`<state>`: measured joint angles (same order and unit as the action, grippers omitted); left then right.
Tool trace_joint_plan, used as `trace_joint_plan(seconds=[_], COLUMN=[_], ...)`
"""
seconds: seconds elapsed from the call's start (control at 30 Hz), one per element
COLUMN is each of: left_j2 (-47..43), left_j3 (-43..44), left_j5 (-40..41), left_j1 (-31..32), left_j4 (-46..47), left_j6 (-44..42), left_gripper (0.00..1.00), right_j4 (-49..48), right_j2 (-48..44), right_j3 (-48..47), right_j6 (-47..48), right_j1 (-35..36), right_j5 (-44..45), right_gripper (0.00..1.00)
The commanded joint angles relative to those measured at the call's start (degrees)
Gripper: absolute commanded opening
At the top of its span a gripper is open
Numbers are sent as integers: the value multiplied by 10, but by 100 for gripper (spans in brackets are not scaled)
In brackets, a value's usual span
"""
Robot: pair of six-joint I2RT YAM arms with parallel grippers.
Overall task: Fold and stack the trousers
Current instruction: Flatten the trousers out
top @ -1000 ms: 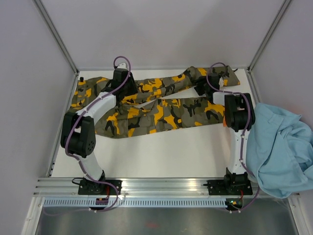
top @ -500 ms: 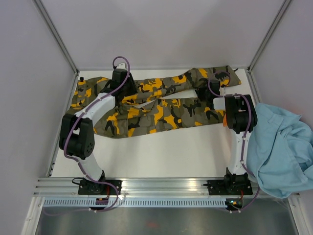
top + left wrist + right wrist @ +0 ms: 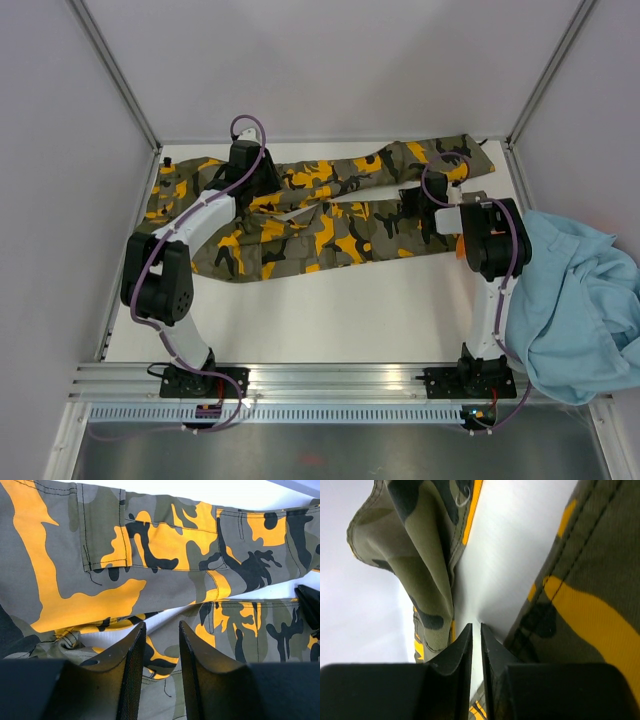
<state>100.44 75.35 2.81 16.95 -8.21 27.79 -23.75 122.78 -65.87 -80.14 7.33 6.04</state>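
On the table (image 3: pixel 330 305), crumpled blotchy cloth trousers (image 3: pixel 345 235)

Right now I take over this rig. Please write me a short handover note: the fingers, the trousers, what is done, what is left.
Left gripper: fingers open, over the crotch of the olive-grey camouflage cloth trousers, holding nothing.
Right gripper: fingers almost closed, nothing seen between them, close to the white table in the gap between the two legs.
Trousers: spread unfolded across the far half of the table, waist to the left, legs to the right.
Done: no fold visible.
Left: fold the trousers, then stack them.
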Motion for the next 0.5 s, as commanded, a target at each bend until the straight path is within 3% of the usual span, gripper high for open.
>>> trace_joint_plan(seconds=[0.0, 0.13, 0.23, 0.43, 0.47], left_j2=[-10, -10, -7, -2, -1], left_j3=[0, 0, 1, 1, 1], left_j5=[-8, -4, -4, 3, 4], left_j1=[-1, -2, -1, -3, -5], left_j4=[28, 27, 28, 27, 27], left_j6=[15, 13, 15, 10, 10], left_gripper=[39, 39, 39, 40, 40], right_j4=[-2, 4, 20, 37, 46], right_j2=[-17, 4, 49, 110, 116], right_j3=[22, -10, -73, -166, -177], right_j6=[11, 21, 28, 26, 31], right_j1=[11, 14, 14, 14, 14], right_j5=[11, 2, -26, -38, -36], right_gripper=[18, 21, 32, 65, 75])
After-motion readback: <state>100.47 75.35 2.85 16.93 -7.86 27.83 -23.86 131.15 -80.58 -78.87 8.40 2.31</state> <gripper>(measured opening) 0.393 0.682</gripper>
